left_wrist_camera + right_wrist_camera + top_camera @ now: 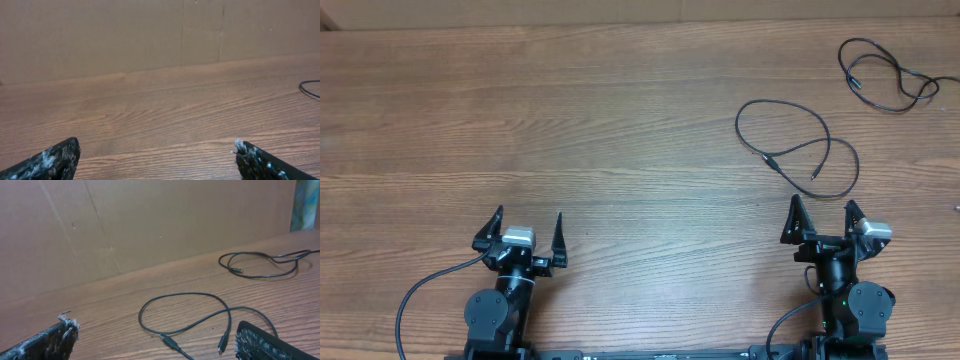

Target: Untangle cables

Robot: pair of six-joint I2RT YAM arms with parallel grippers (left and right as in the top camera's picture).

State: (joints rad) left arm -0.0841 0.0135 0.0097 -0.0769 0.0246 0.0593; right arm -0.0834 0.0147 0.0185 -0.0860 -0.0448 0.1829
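Wood-grain bench (620,120). Well left of right claw (822,201): left claw (529,212), spread wide, empty. Right claw likewise spread, empty. Just beyond it, near cable (769,157), loosely looped; farther beyond, rightward, far cable (898,70), separate.

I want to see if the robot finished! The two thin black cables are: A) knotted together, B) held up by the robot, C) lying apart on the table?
C: the nearer cable and the farther cable each lie alone, with bare wooden table between them.
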